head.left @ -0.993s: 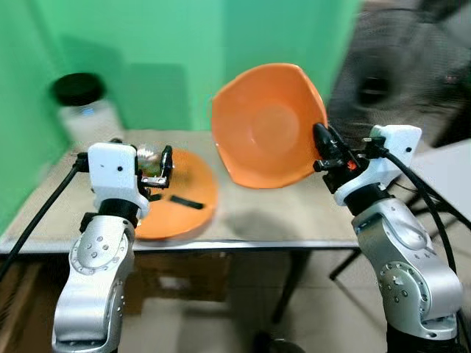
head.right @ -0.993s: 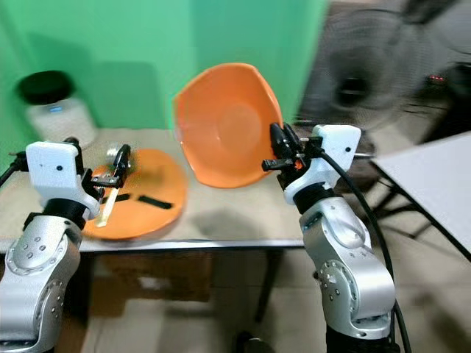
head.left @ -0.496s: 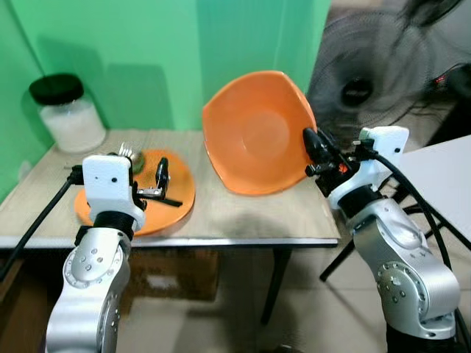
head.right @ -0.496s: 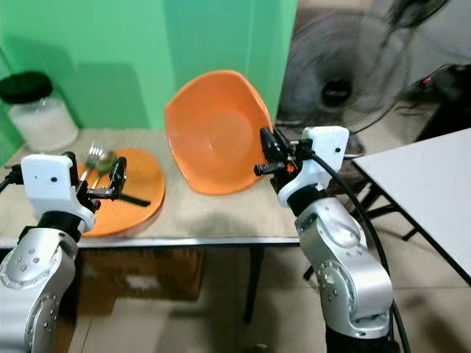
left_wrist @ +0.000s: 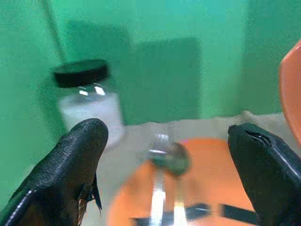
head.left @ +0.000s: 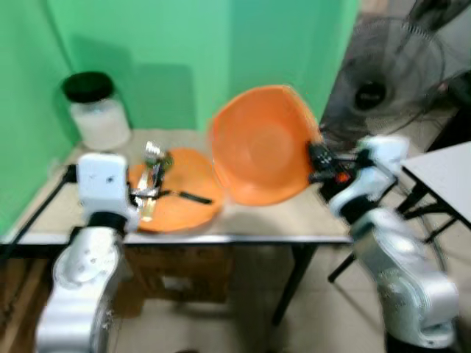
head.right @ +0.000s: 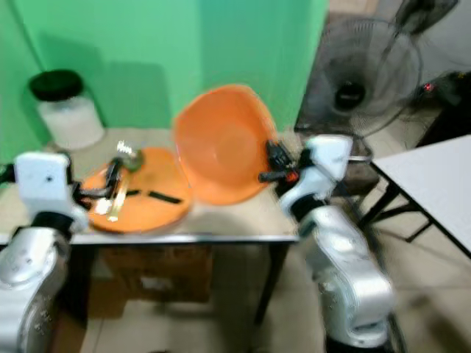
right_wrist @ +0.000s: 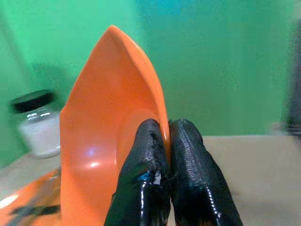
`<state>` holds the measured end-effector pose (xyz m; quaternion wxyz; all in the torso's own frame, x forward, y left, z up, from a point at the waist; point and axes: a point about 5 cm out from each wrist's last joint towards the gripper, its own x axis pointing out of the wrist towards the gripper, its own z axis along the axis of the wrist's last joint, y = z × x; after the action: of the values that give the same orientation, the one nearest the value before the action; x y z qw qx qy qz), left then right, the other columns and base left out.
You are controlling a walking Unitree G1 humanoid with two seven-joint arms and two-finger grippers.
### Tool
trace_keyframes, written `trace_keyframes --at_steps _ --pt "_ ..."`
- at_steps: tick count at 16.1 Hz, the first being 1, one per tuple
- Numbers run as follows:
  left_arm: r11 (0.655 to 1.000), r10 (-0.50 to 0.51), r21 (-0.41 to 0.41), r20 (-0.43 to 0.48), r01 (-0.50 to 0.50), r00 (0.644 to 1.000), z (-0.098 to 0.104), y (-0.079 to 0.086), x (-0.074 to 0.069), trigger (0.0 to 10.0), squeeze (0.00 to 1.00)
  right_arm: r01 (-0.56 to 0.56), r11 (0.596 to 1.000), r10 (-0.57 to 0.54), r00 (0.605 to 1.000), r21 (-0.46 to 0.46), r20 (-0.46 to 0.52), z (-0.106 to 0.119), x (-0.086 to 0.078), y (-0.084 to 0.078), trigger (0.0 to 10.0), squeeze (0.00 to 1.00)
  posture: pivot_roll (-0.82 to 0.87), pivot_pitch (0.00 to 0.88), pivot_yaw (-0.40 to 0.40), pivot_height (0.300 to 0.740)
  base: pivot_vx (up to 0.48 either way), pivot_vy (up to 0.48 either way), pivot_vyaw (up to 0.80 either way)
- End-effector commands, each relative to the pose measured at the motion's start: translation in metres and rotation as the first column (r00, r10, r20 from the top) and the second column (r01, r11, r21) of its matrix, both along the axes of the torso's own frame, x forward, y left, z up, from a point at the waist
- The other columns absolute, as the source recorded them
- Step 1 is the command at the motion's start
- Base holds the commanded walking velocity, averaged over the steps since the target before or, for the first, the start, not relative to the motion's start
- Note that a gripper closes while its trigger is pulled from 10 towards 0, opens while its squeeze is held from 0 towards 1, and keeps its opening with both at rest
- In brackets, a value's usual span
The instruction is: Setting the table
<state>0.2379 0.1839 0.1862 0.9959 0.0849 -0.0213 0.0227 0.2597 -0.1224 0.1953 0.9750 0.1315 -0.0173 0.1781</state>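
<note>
An orange bowl hangs tipped on its side over the table, its hollow facing me. My right gripper is shut on its right rim, and the right wrist view shows both fingers pinching the bowl's edge. An orange plate lies on the table to the left, its right edge just under the bowl. A fork and spoon lie on its far left part, with dark strips nearer me. My left gripper is open, held just before the plate and pointing at it.
A glass jar with a black lid and white contents stands at the table's back left. The beige table backs onto a green wall. A fan stands behind to the right, a white tabletop at the far right, a cardboard box under the table.
The whole picture has shifted and blurred, so the camera has moved. The bowl stays in my right gripper and now sits closer to the plate's edge. My left gripper stays open.
</note>
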Motion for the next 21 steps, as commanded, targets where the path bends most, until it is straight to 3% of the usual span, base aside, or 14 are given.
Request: trace_keyframes --at_steps 1,4,14,21 --pt "1.000 -0.024 -0.011 -0.006 0.024 1.000 -0.0007 -0.0056 0.0014 10.0 0.00 0.034 0.999 -0.034 0.998 0.002 0.057 0.0129 -0.0028 -0.0072 10.0 0.00 -0.02 0.000 -0.024 0.740 0.000 -0.480 0.00" --pt "0.999 -0.035 -0.041 -0.015 0.035 0.999 -0.0019 -0.0072 0.0017 10.0 0.00 0.053 0.999 -0.053 0.997 0.006 0.052 0.0135 -0.0045 -0.0104 10.0 0.00 -0.03 0.000 -0.022 0.740 0.000 0.000 0.00" --pt "0.996 -0.091 -0.027 -0.043 0.090 0.995 -0.0052 -0.0129 0.0025 10.0 0.00 0.070 0.997 -0.071 0.997 0.014 0.034 0.0133 -0.0040 -0.0122 10.0 0.00 -0.03 0.000 -0.019 0.740 0.000 0.000 0.00" --pt "0.994 -0.109 -0.028 -0.050 0.107 0.993 -0.0068 -0.0146 0.0027 10.0 0.00 0.074 0.997 -0.074 0.997 0.008 0.028 0.0118 -0.0050 -0.0128 10.0 0.00 -0.03 0.000 -0.018 0.740 0.000 0.000 -0.64"
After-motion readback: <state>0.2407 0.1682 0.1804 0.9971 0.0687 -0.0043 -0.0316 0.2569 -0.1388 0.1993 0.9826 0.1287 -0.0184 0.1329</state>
